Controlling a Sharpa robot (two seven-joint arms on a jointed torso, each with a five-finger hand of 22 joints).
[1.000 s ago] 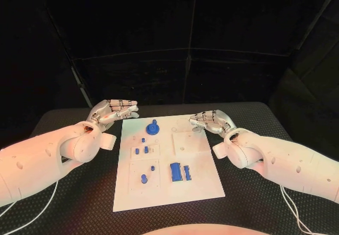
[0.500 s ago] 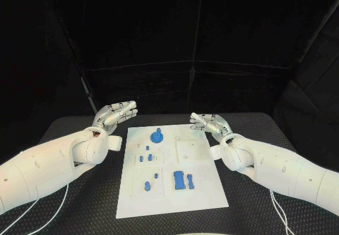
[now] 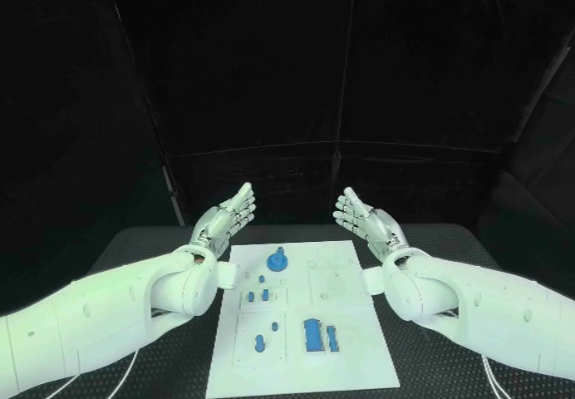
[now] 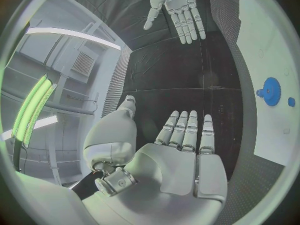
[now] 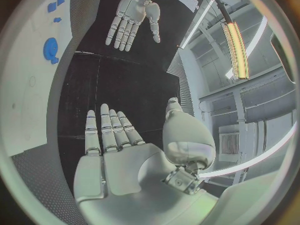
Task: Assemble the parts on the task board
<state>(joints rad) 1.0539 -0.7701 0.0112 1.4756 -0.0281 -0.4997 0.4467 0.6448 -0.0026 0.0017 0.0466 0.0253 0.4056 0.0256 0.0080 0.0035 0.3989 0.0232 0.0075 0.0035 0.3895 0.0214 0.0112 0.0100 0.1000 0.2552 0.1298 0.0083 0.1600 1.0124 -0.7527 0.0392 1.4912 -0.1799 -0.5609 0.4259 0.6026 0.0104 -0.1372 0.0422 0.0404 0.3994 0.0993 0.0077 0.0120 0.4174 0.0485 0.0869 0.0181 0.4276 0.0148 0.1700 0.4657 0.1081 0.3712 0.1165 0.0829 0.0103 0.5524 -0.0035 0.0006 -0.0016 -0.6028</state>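
The left robot hand [image 3: 230, 216] hovers flat, fingers straight, holding nothing, beyond the white task board [image 3: 360, 349] on the black bench [image 3: 144, 245]; blue parts [image 3: 278, 260] lie on it. The right robot hand [image 3: 366, 218] mirrors it, equally bare. Risk: descending fingers could knock small pieces askew.

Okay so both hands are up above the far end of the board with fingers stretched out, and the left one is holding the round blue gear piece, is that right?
Not quite. The left hand holds nothing: the round blue gear lies on the task board, as the head view shows. The rest stands: both it and the right hand are raised beyond the board's far end, fingers stretched out.
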